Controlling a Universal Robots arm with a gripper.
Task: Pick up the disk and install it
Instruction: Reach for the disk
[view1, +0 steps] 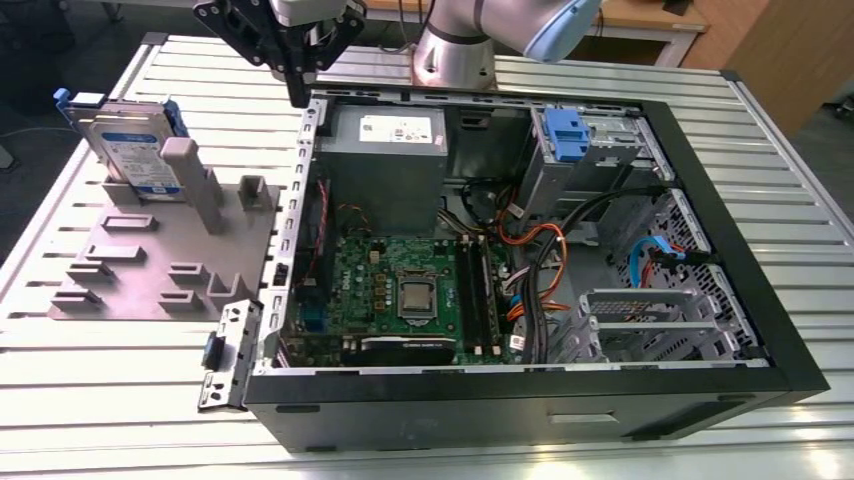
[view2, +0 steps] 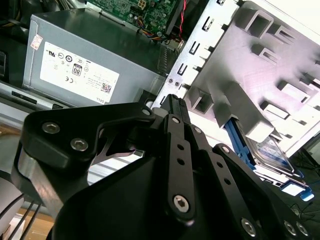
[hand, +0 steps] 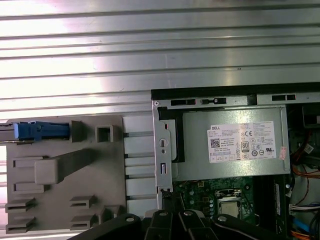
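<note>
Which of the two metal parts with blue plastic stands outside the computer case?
The disk, upright in the grey fixture at the exterior view's left; the drive cage with the blue latch is inside.

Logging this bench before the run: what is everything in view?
disk: one, silver with blue rails, upright in the fixture, exterior view's left.
fixture: one, grey, on the table beside the case.
computer case: one, black, open, centre.
power supply: one, grey, inside the case.
motherboard: one, green, inside the case.
table: one, ribbed metal, underneath.
gripper: one, black, shut, empty, above the case's corner near the power supply.
</note>
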